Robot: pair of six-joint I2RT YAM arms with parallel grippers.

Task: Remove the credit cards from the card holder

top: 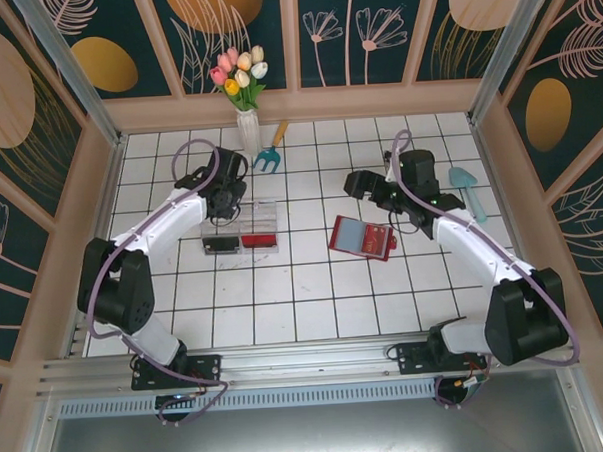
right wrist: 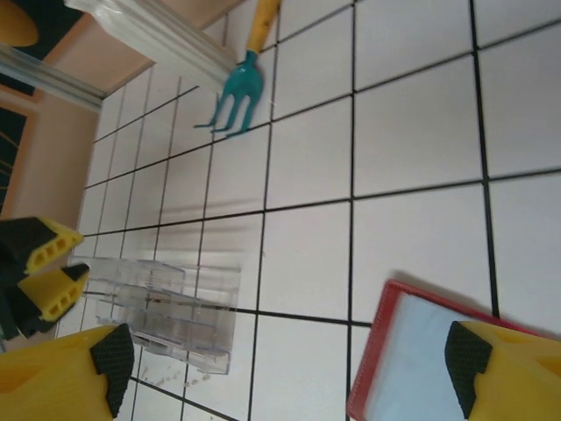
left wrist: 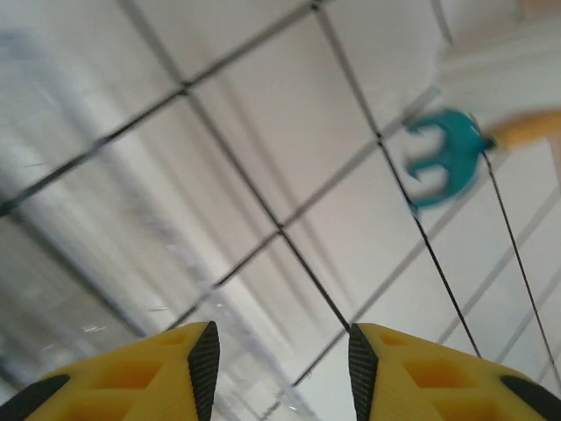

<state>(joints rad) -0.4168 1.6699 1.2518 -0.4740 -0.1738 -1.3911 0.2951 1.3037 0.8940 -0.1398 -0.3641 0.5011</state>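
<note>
Right gripper [right wrist: 289, 377] is spread wide with nothing between its pads, hanging over the tiled table [top: 315, 295] with one fingertip above the near corner of the card holder [top: 362, 237]. That holder lies open and flat on the tiles just in front of the right arm, red border up, one grey-blue panel and one red panel showing. Whether a card edge sticks out of those panels I can't tell from here.

Over on the other side, the left gripper [left wrist: 280, 368] sits partly open and empty above the clear compartment tray [top: 242, 229], well apart from the holder. Its view is blurred, with the teal hand rake [right wrist: 235, 101] lying off by the back wall.

So where could this go wrong? One fingertip is over the panel and the other is over bare tile, so a straight drop would land astride the holder's edge and close on the whole flap rather than on a card. Cards are thin and flush in their slots, and a pad that misses the lip will just skate over the panel. Nothing pins the holder down either, so a sideways pull would likely drag the wallet along or fold it shut with the card inside. A hard descent could also jam a fingertip into the tile.
</note>
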